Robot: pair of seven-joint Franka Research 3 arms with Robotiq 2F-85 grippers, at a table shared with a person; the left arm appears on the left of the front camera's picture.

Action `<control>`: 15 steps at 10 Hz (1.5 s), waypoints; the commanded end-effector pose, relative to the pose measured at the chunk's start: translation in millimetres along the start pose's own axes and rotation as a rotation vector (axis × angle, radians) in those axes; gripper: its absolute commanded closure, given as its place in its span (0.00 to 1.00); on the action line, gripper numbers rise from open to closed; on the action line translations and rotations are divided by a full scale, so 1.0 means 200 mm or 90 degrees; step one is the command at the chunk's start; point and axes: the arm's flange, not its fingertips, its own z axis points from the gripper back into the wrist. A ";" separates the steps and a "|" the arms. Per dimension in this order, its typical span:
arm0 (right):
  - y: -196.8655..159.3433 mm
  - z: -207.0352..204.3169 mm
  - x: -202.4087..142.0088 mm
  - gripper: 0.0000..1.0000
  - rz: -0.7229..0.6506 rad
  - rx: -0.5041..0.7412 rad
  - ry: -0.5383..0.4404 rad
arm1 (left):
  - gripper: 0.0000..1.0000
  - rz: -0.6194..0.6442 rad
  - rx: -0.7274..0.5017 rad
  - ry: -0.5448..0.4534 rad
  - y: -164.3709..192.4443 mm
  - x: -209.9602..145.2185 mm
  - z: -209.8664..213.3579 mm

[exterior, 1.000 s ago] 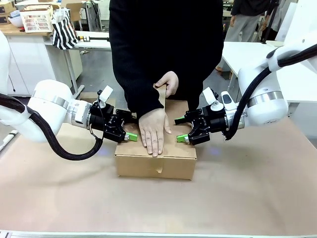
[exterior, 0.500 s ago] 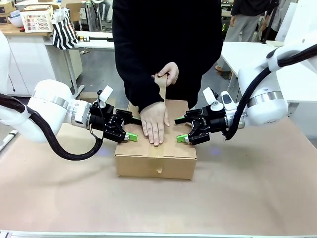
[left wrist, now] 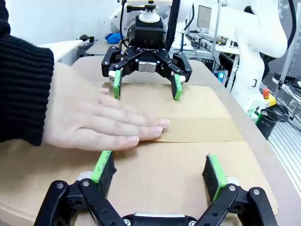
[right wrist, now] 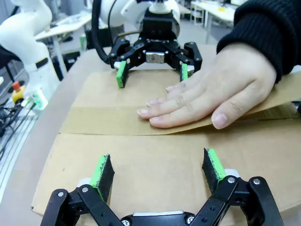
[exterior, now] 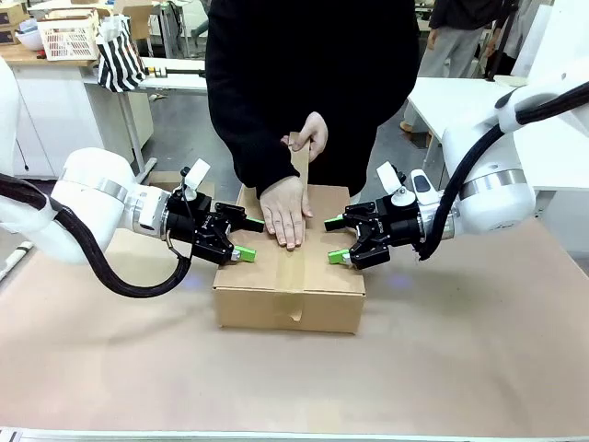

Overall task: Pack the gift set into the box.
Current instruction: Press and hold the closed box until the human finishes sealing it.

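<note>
the box (exterior: 290, 276) is flanked along its long axis: the left end effector (exterior: 241, 238) and right end effector (exterior: 335, 240) are held wide and empty over opposite ends, the person's hand (exterior: 284, 211) pressing tape between them.

— Where's the plain brown cardboard box (exterior: 289, 281)?
— Mid-desk (exterior: 479, 359), left claw (exterior: 239, 238) over its left end, right claw (exterior: 335, 241) over its right, both spread.
— And the person's flat hand (exterior: 286, 211)?
— On top, between them, toward the far edge.

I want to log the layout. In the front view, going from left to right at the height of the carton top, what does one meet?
Left end effector → person's flat hand on the box → right end effector.
</note>
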 end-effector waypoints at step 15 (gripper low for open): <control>0.01 0.00 -0.01 0.00 0.000 0.001 0.003 | 0.00 -0.010 0.002 0.004 -0.01 -0.01 0.00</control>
